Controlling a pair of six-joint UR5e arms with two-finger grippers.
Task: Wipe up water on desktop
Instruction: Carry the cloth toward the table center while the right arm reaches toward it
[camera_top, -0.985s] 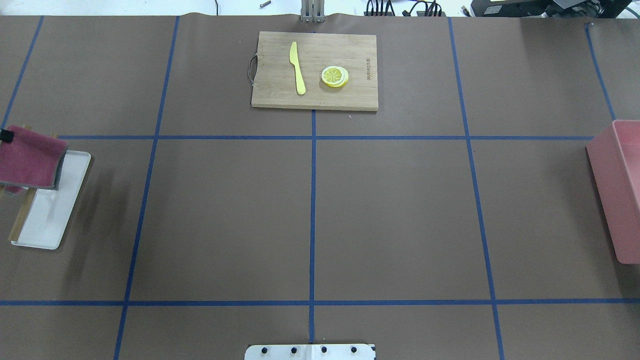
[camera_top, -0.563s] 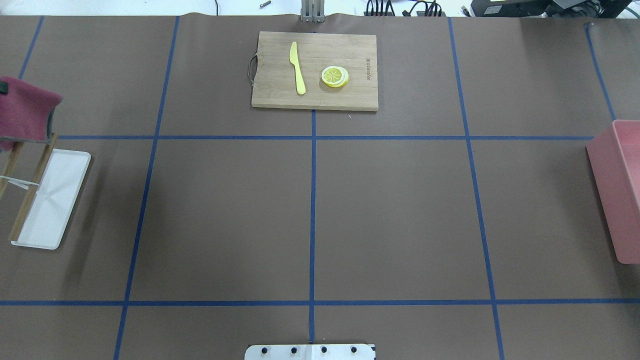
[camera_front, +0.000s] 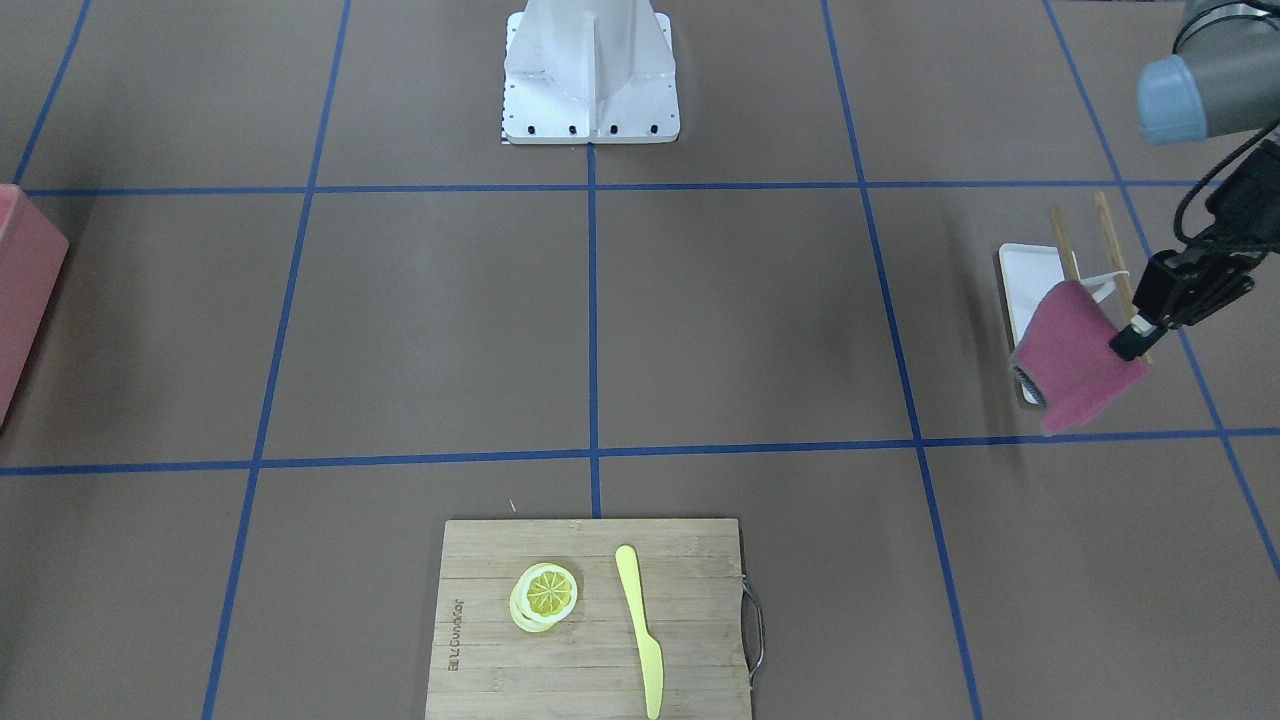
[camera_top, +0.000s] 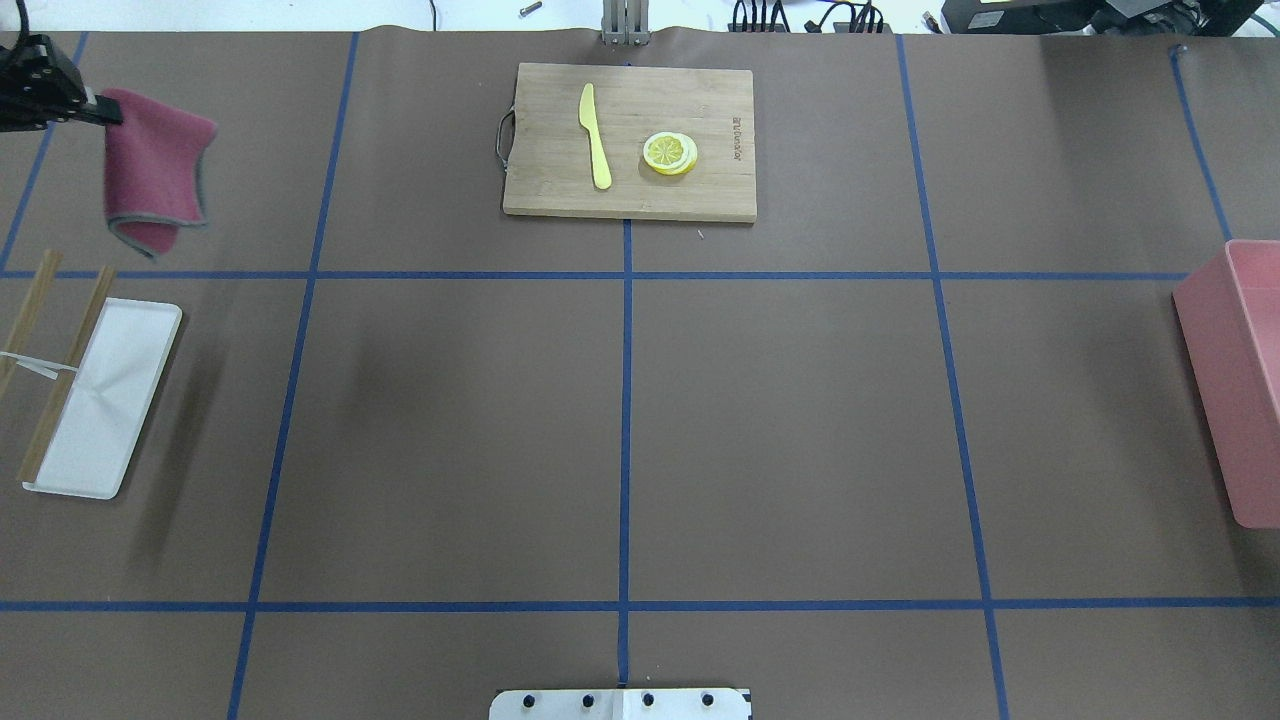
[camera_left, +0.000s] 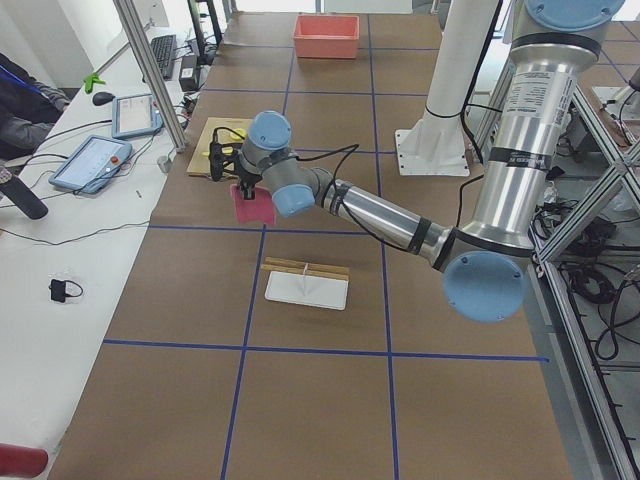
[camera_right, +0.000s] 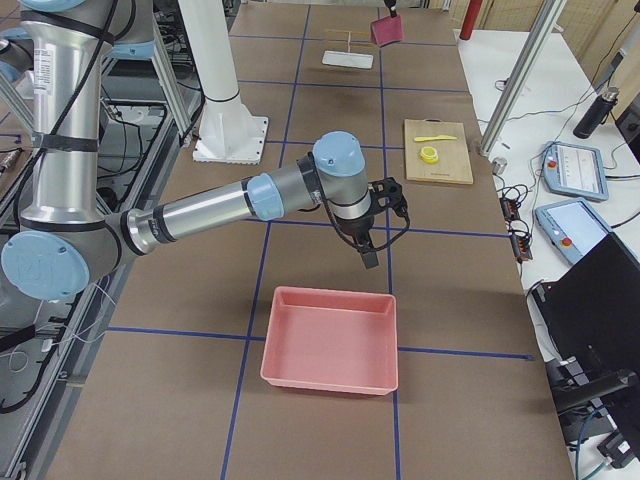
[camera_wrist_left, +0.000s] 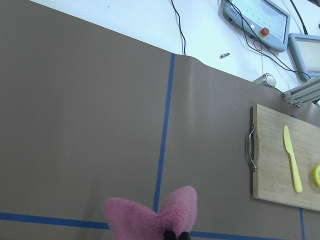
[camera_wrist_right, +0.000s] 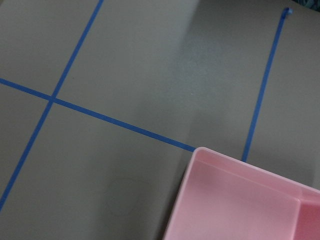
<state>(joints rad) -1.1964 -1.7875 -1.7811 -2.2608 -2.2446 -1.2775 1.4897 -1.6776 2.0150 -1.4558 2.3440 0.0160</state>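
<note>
On the desktop (camera_top: 450, 420), the cutting board (camera_top: 700, 195) lies far-centre, bearing knife (camera_top: 595, 135) and lemon (camera_top: 669, 153); tray (camera_top: 110, 400) left, bin (camera_top: 1215, 390) right.

Desktop (camera_top: 800, 420): flat, matte brown, level, divided into large rectangles by thin blue tape lines. One faint rounded mark (camera_wrist_right: 127, 196) noted in the right wrist view; wetness cannot be told. Cloth (camera_top: 155, 175): crimson, grey-edged, folded, hanging clear of the surface at 10 o'clock, pinched by the left gripper (camera_top: 100, 112).
</note>
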